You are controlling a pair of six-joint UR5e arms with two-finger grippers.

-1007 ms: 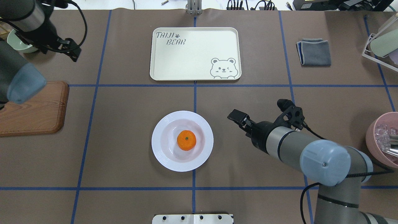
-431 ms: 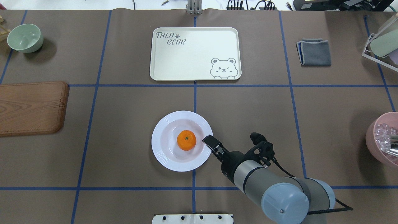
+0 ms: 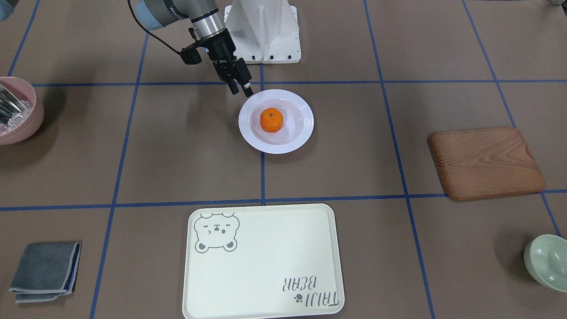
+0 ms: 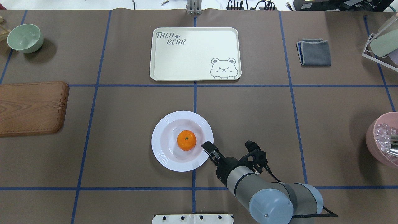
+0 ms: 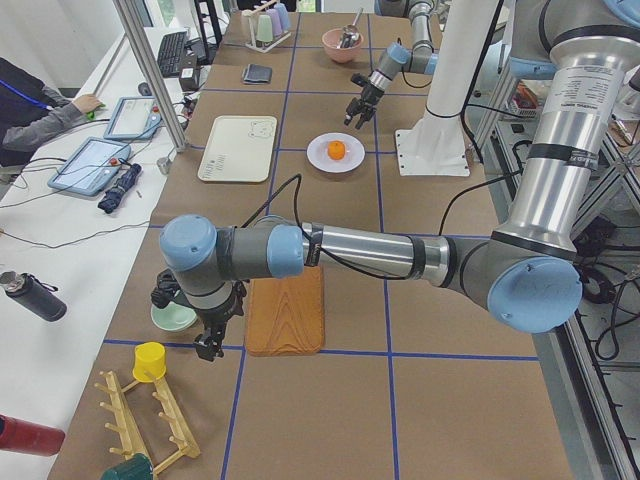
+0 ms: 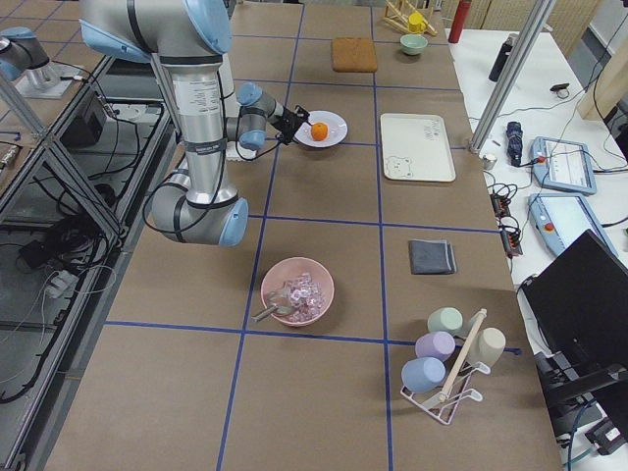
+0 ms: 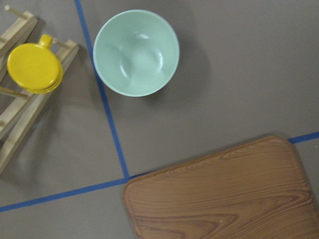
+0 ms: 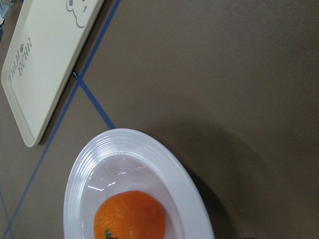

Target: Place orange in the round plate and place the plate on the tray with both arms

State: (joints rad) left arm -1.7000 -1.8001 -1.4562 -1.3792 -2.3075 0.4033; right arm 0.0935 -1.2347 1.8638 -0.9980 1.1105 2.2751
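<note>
The orange lies in the sunken centre of the round plate, which rests on the table near the robot. My right gripper hangs at the plate's right rim, open, with nothing between its fingers; the front-facing view shows the right gripper just above that rim. Across the table, the tray holds nothing. My left gripper appears only in the exterior left view, beside the green bowl, and it is open. The right wrist view shows the orange, the plate and the tray.
A wooden board lies at the left and a pale green bowl at the far left. A folded grey cloth, a cup rack and a pink bowl stand on the right. A yellow cup sits on a wooden rack.
My right gripper has moved left and toward the robot, up to the plate's right rim. The left arm has swung out of the overhead view, uncovering the green bowl.
</note>
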